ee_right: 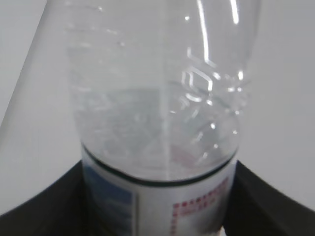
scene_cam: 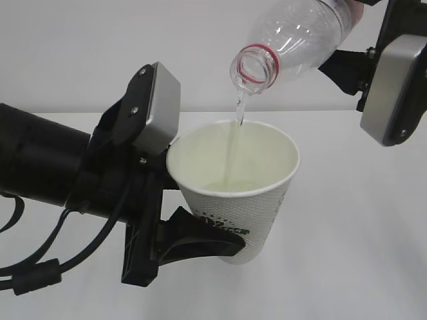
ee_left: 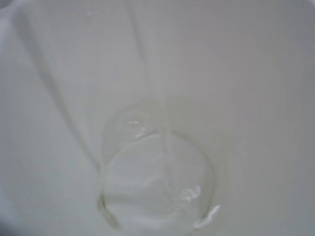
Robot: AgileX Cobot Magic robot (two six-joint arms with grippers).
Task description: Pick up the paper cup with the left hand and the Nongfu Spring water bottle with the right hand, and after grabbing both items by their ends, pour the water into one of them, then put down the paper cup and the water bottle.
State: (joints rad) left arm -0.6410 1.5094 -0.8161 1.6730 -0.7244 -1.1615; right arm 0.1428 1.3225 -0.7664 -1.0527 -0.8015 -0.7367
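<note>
Table [scene_cam: 373,220] edge runs behind everything, with lots of bare white surface off to the right. One cup [scene_cam: 235,190], one bottle [scene_cam: 297,37], two grippers. Left gripper [scene_cam: 175,193] is clamped around the cup's lower wall, holding it up off the table. The bottle is tipped mouth-down just above the rim, a thin stream of water [scene_cam: 237,110] dropping in. Right gripper [ee_right: 157,216] grips the bottle at its label.

One paper cup [scene_cam: 235,193], one water bottle [scene_cam: 293,40], two hands.
</note>
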